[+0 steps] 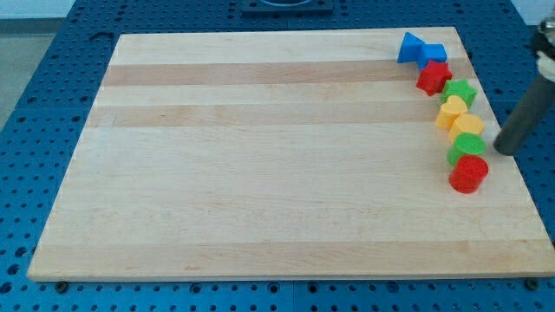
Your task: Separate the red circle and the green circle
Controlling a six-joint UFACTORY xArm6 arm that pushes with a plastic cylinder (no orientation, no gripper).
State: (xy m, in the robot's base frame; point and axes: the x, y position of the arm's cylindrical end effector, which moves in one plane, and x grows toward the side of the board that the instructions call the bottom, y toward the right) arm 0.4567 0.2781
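Note:
The red circle (468,173) lies near the board's right edge, touching the green circle (466,147) just above it. My tip (502,150) is the lower end of a dark rod that comes in from the view's right. It sits right of the green circle, a small gap away, and slightly above and right of the red circle.
A column of blocks runs up the right side: yellow block (468,126), yellow block (451,111), green star (460,91), red star (434,76), and two blue blocks (420,50). The wooden board (260,156) rests on a blue perforated table; its right edge is close to the tip.

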